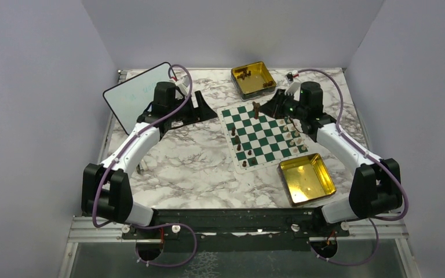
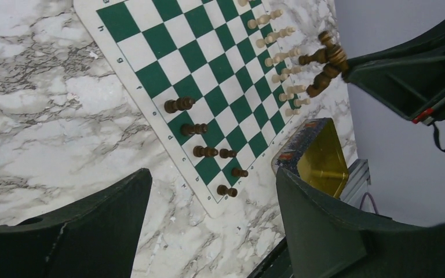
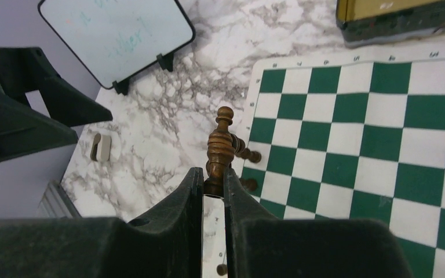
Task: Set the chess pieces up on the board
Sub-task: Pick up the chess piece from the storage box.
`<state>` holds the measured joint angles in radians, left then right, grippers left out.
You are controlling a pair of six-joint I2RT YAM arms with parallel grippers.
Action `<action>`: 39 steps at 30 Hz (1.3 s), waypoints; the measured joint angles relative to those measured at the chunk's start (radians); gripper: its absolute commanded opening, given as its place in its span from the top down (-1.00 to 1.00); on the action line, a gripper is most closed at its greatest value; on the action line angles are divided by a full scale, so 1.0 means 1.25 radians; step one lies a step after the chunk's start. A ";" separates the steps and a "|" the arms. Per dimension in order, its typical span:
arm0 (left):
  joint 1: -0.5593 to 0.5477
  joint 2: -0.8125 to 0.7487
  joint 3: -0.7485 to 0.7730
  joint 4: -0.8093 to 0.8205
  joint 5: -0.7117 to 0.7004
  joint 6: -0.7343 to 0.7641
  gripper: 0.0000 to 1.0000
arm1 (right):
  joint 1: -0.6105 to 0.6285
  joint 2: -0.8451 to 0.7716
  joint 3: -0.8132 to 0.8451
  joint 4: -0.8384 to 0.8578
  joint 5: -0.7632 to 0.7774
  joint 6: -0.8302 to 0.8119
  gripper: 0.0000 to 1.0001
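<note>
A dark piece, its long axis across the right jaws that grip it, hangs over the board's left edge by the dark row. Left jaws spread empty over the desk.

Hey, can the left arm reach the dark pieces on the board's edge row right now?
Probably yes: the left gripper hangs open beside the board, and nothing stands between it and the dark brown pieces.

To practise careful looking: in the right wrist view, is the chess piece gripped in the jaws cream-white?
No, the chess piece pinched between the jaws of the right gripper is dark brown.
</note>
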<state>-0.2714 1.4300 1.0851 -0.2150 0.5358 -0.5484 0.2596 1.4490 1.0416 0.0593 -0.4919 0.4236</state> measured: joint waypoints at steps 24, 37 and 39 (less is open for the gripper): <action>-0.083 0.162 0.151 0.127 0.099 -0.147 -0.37 | 0.000 -0.063 -0.158 0.108 -0.086 -0.060 0.99; -0.095 0.186 0.097 0.309 0.189 -0.236 -0.26 | 0.000 -0.126 -0.206 0.190 -0.120 -0.015 0.99; -0.101 0.193 0.103 0.305 0.190 -0.252 -0.26 | 0.000 -0.126 -0.211 0.198 -0.127 -0.020 0.99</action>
<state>-0.3981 1.6714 1.2140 0.1665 0.7734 -0.8639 0.2596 1.2919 0.7773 0.3073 -0.6510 0.3981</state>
